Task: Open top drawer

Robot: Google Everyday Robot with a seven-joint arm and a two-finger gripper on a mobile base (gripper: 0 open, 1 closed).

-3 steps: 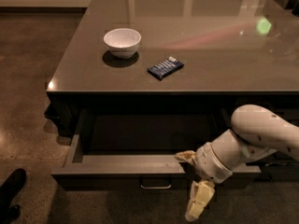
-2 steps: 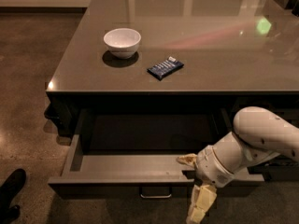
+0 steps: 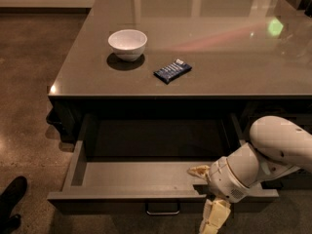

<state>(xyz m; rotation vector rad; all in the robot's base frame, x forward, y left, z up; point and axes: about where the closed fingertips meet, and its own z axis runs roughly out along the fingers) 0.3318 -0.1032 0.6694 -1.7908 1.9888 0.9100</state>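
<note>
The top drawer (image 3: 136, 174) is a wide dark grey drawer under the counter edge, pulled far out, with a plain grey inside that looks bare. Its small metal loop handle (image 3: 162, 209) shows at the centre of the front panel. My gripper (image 3: 207, 194) sits at the drawer's front edge, right of the handle. One cream finger (image 3: 199, 170) lies over the front lip inside the drawer. The other finger (image 3: 214, 216) hangs down in front of the panel. The white arm (image 3: 273, 152) comes in from the right.
A white bowl (image 3: 127, 44) and a dark blue snack packet (image 3: 172, 70) sit on the grey countertop (image 3: 219, 48). A dark shoe (image 3: 10, 199) shows at the lower left on the brown floor. Another dark cabinet column stands behind the arm at right.
The drawer has slid further out toward the camera. My gripper has moved with its front edge, toward the camera.
</note>
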